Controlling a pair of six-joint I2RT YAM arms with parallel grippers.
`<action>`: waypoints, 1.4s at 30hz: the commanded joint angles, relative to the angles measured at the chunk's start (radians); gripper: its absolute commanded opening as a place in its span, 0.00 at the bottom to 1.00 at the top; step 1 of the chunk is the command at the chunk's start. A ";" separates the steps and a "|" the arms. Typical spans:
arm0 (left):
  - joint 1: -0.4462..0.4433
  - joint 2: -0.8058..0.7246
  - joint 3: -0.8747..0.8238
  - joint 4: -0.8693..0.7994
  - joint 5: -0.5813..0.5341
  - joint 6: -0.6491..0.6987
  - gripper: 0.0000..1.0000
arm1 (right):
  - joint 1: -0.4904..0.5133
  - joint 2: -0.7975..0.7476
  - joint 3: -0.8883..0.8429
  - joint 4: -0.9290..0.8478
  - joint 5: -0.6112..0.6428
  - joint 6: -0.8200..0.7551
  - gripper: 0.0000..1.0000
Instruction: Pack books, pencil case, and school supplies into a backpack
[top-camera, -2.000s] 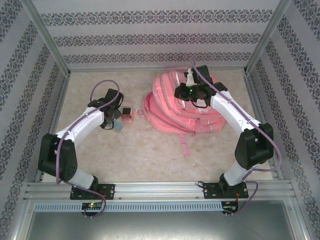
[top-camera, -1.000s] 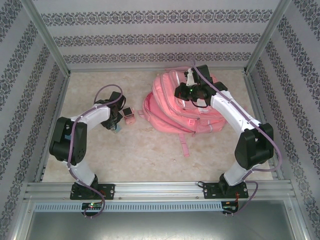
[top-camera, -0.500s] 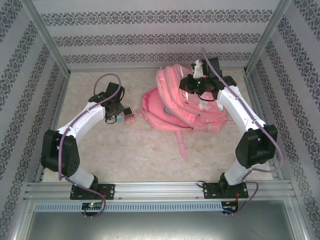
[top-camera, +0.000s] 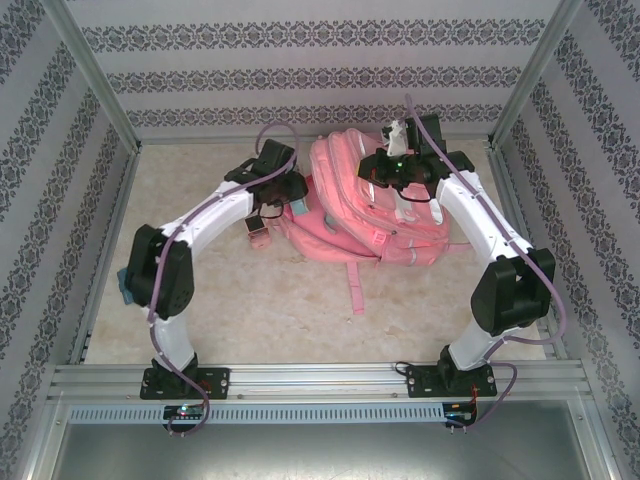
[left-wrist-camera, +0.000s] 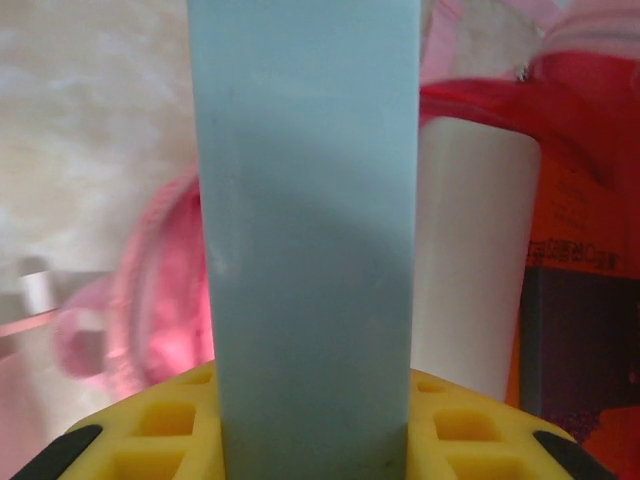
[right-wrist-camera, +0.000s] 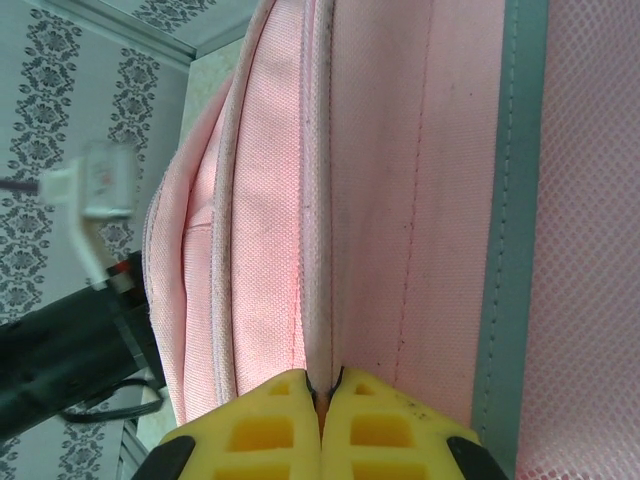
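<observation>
Left wrist cam first: the left gripper (left-wrist-camera: 315, 440) is clamped on the grey-teal book (left-wrist-camera: 305, 200), which stands straight up out of the yellow fingers (left-wrist-camera: 150, 435). Just past the book is the pink-red backpack (left-wrist-camera: 590, 100), with something white and something orange-and-dark in there, and I honestly can't tell what they are. From overhead, that gripper sits right at the bag's left edge, and a small shiny box (top-camera: 258, 229) lies on the table (top-camera: 200, 310) just on its near side, under the arm. The right gripper (right-wrist-camera: 322, 400) is up at the top of the backpack, fingers squeezed together on a seam of the pink fabric.
</observation>
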 joint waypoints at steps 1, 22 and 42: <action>-0.013 0.073 0.059 0.076 0.082 0.078 0.20 | -0.003 -0.043 0.033 0.095 -0.100 0.009 0.00; -0.029 0.327 0.260 0.000 0.158 0.166 0.31 | -0.006 -0.051 0.008 0.090 -0.107 0.014 0.00; 0.001 0.046 0.082 -0.119 -0.034 0.111 0.89 | 0.002 -0.042 -0.016 0.090 -0.084 0.008 0.00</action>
